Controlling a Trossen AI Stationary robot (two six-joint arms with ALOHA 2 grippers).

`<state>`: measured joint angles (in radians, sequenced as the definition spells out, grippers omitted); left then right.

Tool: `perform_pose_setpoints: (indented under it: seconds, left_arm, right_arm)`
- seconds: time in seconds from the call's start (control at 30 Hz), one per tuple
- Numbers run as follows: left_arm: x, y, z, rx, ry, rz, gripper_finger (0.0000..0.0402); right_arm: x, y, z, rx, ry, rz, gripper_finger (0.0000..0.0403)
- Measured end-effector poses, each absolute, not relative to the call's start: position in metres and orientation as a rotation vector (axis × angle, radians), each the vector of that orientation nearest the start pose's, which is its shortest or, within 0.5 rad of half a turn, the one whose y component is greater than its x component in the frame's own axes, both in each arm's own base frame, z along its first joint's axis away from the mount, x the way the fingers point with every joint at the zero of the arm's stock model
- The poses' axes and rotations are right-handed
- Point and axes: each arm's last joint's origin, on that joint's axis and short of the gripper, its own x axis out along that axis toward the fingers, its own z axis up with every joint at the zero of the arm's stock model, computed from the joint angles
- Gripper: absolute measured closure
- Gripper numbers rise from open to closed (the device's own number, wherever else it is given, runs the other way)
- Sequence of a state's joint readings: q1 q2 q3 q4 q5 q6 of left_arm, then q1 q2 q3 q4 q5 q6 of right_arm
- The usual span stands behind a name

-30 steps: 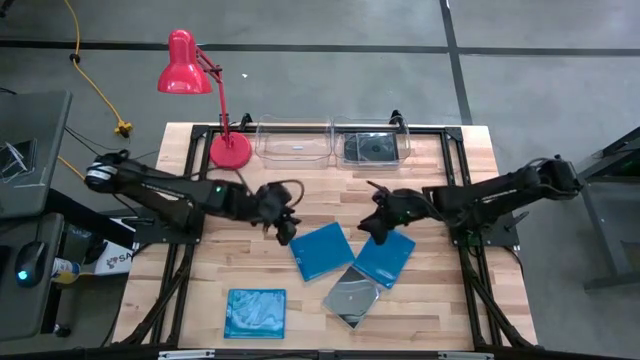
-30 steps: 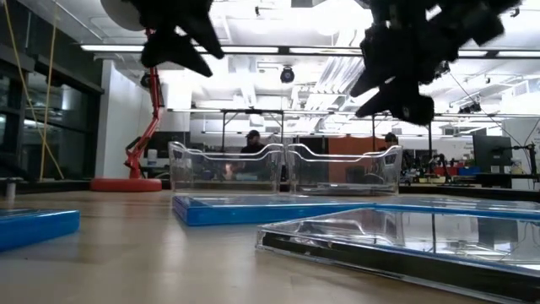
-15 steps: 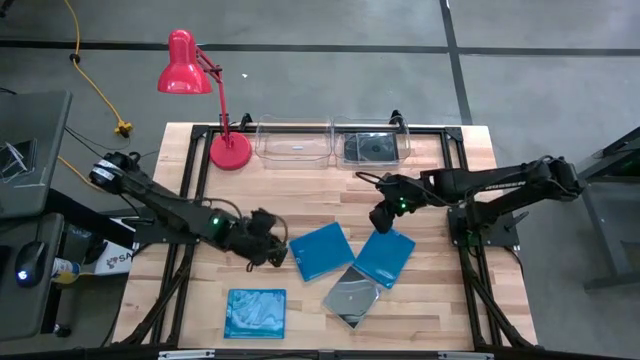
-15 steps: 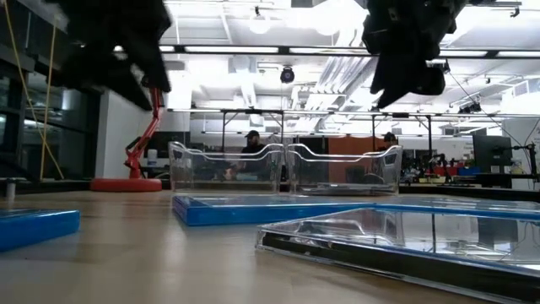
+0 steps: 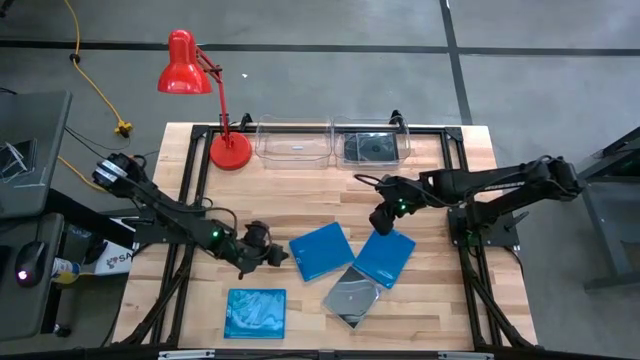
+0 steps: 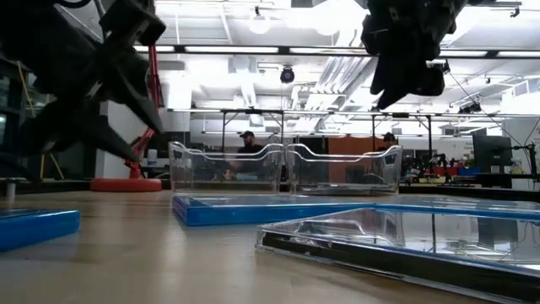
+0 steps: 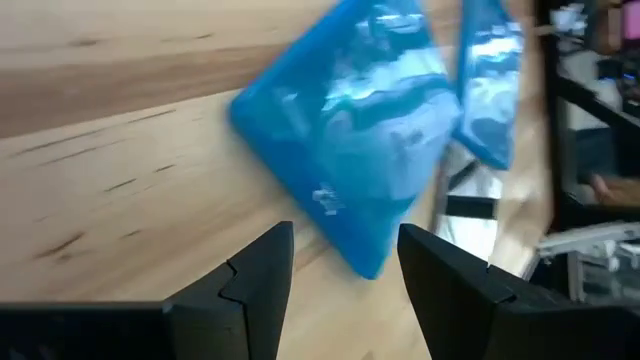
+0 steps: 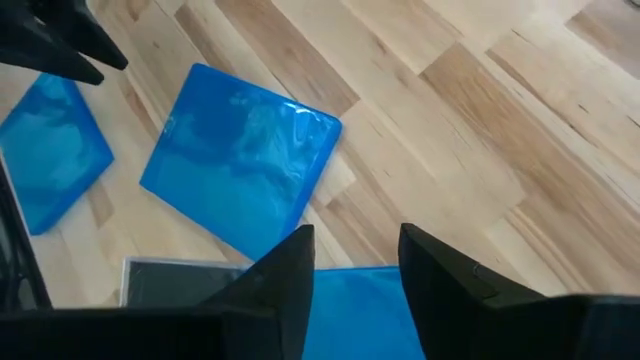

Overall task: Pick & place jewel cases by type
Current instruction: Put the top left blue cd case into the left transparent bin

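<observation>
Blue jewel case (image 5: 322, 250) unmoved; left gripper (image 5: 277, 256), open and empty, has dropped beside it.

Three bright blue square plastic jewel cases (image 5: 322, 250) (image 5: 385, 257) (image 5: 255, 312), two smoky grey ones (image 5: 352, 296) (image 5: 369, 148), two clear rectangular plastic bins (image 5: 294, 142) (image 5: 402, 135), one red desk lamp (image 5: 203, 88).

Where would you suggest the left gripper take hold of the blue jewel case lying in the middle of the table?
Probably at the corner nearest the left gripper. The middle blue jewel case lies flat and skewed, that corner pointing between the open fingers, so a low approach from the left could pinch its thin edge.
</observation>
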<state>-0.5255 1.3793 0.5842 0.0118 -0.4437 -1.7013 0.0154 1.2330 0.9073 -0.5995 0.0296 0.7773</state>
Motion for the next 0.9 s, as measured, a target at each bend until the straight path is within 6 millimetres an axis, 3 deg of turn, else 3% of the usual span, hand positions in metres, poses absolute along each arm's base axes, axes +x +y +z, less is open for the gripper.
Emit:
perform_pose_setpoints:
  seconds: [0.2, 0.57, 0.9]
  left_arm:
    - [0.222, -0.114, 0.162, -1.301, 0.564, 0.537, 0.022]
    - [0.234, -0.112, 0.145, -1.328, 0.573, 0.565, 0.022]
    - [0.25, -0.121, 0.124, -1.372, 0.554, 0.52, 0.022]
  right_arm:
    - [0.257, 0.003, 0.242, 0.682, 0.877, -0.359, 0.0255]
    - [0.29, 0.004, 0.198, 0.744, 0.977, -0.337, 0.021]
    - [0.307, 0.005, 0.186, 0.79, 0.933, -0.277, 0.0186]
